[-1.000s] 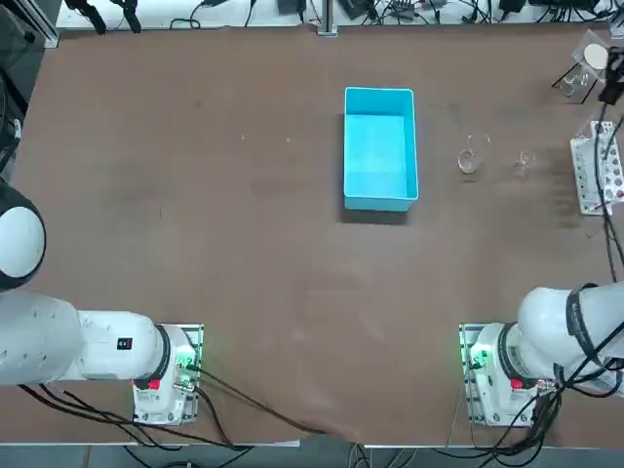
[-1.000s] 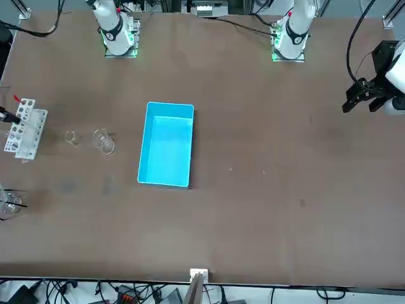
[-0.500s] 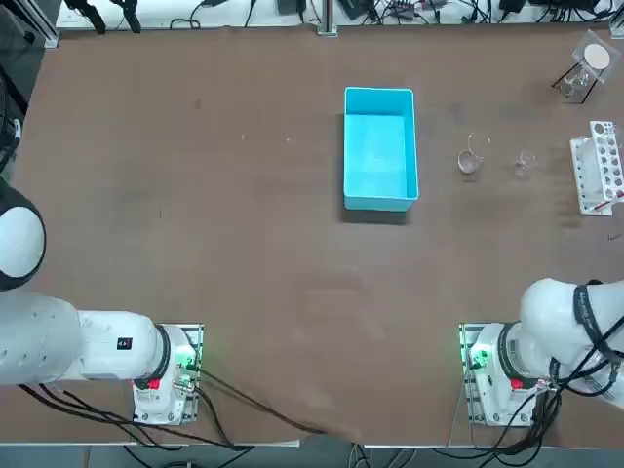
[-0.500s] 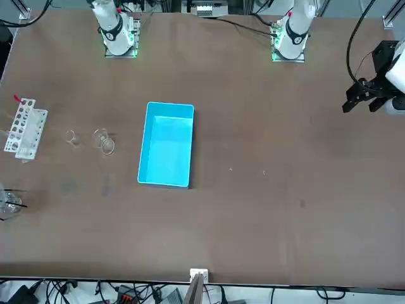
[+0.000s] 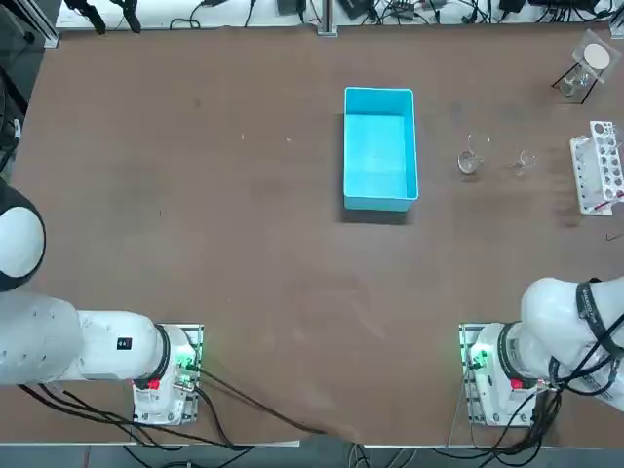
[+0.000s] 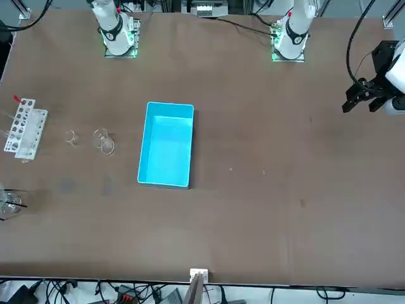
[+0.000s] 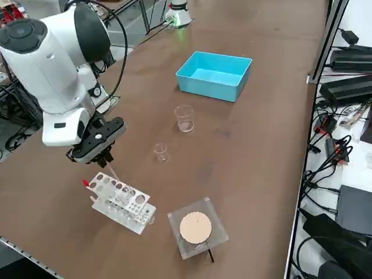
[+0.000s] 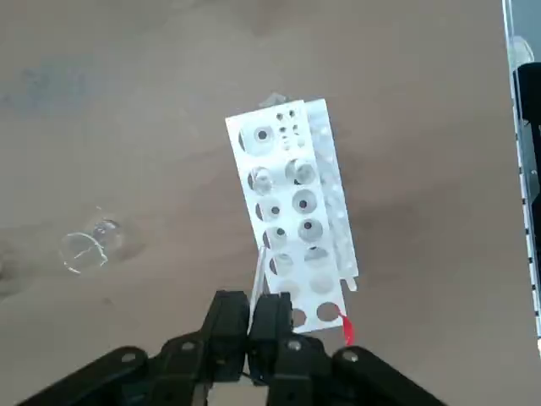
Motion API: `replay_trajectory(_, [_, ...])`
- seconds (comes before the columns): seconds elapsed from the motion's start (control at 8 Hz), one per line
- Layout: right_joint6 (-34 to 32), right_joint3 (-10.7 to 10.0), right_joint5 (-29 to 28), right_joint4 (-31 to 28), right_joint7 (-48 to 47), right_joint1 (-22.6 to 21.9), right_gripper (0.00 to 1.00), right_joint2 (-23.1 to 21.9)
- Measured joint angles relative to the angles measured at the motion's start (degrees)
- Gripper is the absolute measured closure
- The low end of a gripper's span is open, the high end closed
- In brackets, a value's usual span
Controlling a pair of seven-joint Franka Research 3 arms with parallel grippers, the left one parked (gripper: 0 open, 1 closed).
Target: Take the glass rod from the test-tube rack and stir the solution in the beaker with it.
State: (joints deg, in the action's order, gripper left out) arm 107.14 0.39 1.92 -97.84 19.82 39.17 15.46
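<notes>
The right end effector (image 8: 251, 326) hangs above the near end of the test-tube rack (image 8: 296, 224), clear of it, with its two fingers pressed together on a thin clear stick. That stick, the glass rod (image 8: 257, 272), shows in the wrist view as a pale line running from between the fingertips out over the rack's holes; in the right side view it is a faint sliver (image 7: 112, 172) slanting down from the end effector (image 7: 103, 157) toward the rack (image 7: 119, 202). Whether its lower tip is fully out of a hole cannot be told from these pictures. I judge the first part of the task, taking the rod, to be done.

Farther along the tabletop (image 7: 244, 139) stands a smaller glass cup (image 7: 160, 152), then the beaker (image 7: 184, 118), both upright and well apart from the rack. The solution in the beaker is too clear to make out. Beyond the beaker lies the blue tray (image 7: 215, 74), which plays no part here.

What is left is little: lowering the rod into the rack and letting it go. The rod is thin and gripped near one end, so I expect it could swing or slip on the way.
</notes>
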Motion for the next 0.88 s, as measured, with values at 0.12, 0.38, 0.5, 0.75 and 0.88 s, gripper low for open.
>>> replay_trajectory(0.12, [0.0, 0.0, 0.0, -0.1, 0.3, 0.6, 0.95, 0.1])
replay_trajectory(0.38, [0.0, -0.1, 0.0, -0.5, 1.8, 1.5, 0.95, 0.1])
replay_trajectory(0.5, [0.4, -0.1, 0.0, -1.1, 2.8, 2.0, 0.95, 0.0])
replay_trajectory(0.75, [1.6, -0.1, 0.0, -2.6, 3.5, 2.3, 0.95, -0.1])
replay_trajectory(0.88, [2.7, -0.1, 0.0, -3.4, 3.5, 2.3, 0.95, -0.3])
